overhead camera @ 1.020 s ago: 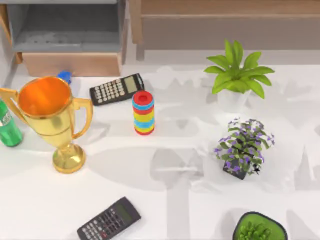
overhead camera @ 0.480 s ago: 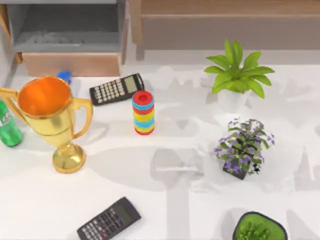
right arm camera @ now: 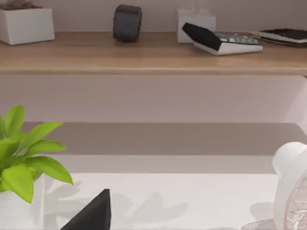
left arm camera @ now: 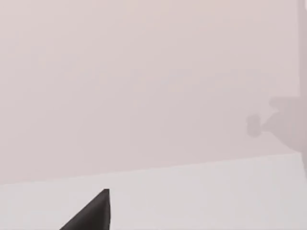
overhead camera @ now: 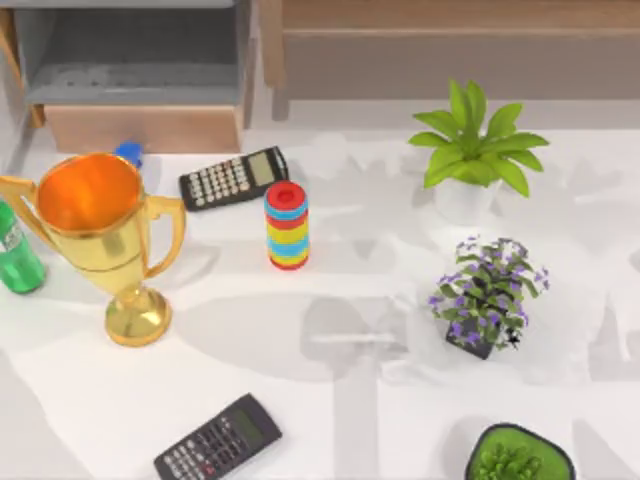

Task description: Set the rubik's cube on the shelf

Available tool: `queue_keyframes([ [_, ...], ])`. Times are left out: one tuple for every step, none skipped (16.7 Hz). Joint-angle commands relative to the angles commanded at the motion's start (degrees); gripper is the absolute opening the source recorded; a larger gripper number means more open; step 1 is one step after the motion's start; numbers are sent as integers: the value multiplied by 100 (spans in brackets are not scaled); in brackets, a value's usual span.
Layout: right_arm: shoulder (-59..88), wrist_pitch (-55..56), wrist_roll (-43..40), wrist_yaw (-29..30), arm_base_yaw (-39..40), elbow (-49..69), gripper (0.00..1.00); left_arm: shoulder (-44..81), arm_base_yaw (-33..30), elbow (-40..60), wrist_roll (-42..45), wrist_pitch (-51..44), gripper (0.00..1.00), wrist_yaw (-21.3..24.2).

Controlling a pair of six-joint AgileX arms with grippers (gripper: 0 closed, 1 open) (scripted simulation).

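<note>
1. Locate the target. The position of the rubik's cube cannot be told from these views; confirm it before any reach. Do not take the ring stack for it.
2. Pincer state. The left pincer faces a blank wall above the table; the right pincer faces the shelf. How far either is open, and whether either holds anything, cannot be told.
3. Approach, as a judgement: the right arm is better placed. Keep high clearance over the leafy plant and descend squarely so the cube seats flat.

Containers, near to far:
- Green pot, at the near edge: holds foliage.
- Gold trophy: the bowl appears empty.
- Dark pot: holds purple flowers.
- White pot: holds the leafy plant.
- Box compartment: grey-lined, appears empty.
- The shelf carries a white planter, a dark cylinder, a white box and a calculator. The bare stretch between planter and cylinder suits placement.
</note>
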Motion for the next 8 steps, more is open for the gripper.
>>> queue_keyframes([
  [0, 0, 0, 0, 0, 0, 100, 118, -200, 379, -220, -600, 100, -137],
  [0, 0, 0, 0, 0, 0, 100, 240, -403, 741, -430, -1185, 100, -272],
  [0, 0, 0, 0, 0, 0, 100, 365, -607, 1083, -627, -1753, 100, -405],
  [0, 0, 0, 0, 0, 0, 100, 492, -807, 1394, -807, -2289, 100, -534],
  [0, 0, 0, 0, 0, 0, 100, 621, -999, 1684, -975, -2797, 100, -659],
  [0, 0, 0, 0, 0, 0, 100, 751, -1182, 1949, -1128, -3277, 100, -780],
  [0, 0, 0, 0, 0, 0, 100, 882, -1353, 2189, -1267, -3720, 100, -894],
  [0, 0, 0, 0, 0, 0, 100, 1010, -1502, 2390, -1385, -4109, 100, -999],
])
